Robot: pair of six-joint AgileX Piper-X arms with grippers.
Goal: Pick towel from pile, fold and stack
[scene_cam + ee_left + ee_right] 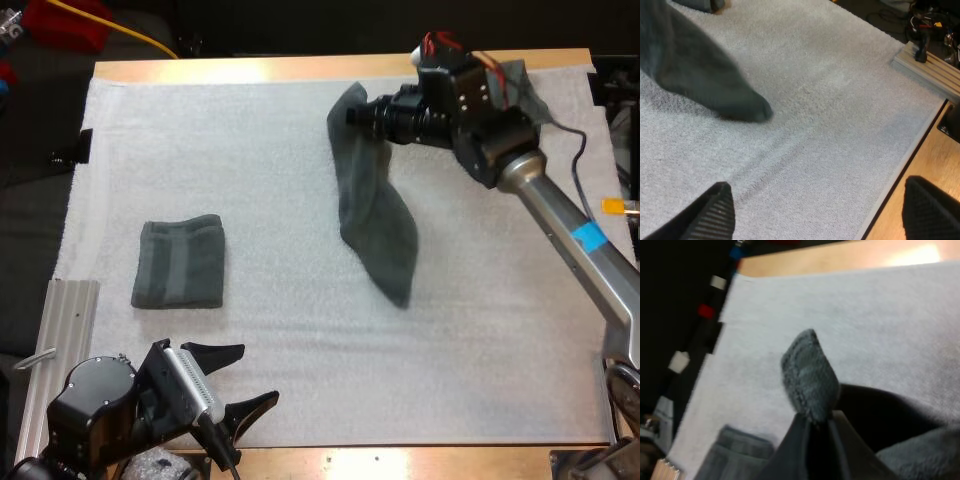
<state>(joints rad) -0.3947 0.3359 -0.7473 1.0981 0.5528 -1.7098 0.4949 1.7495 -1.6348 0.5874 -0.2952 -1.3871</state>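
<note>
towel point(375, 220): matt fuzzy cloth | mat point(250, 150): white nubbly terry | table point(250, 70): smooth wood

one folded towel point(180, 262), one hanging towel point(375, 220), one crumpled towel point(525, 85).

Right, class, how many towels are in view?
3. One folded towel on the mat's left; one long towel held by the right pincer, mid-mat; one crumpled towel behind the right arm at the far edge, partly hidden, so more may be there.

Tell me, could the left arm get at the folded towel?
Probably yes. The left pincer stands open at the near edge of the mat, and only bare mat lies between it and the folded towel. The hanging towel is farther right.
</note>
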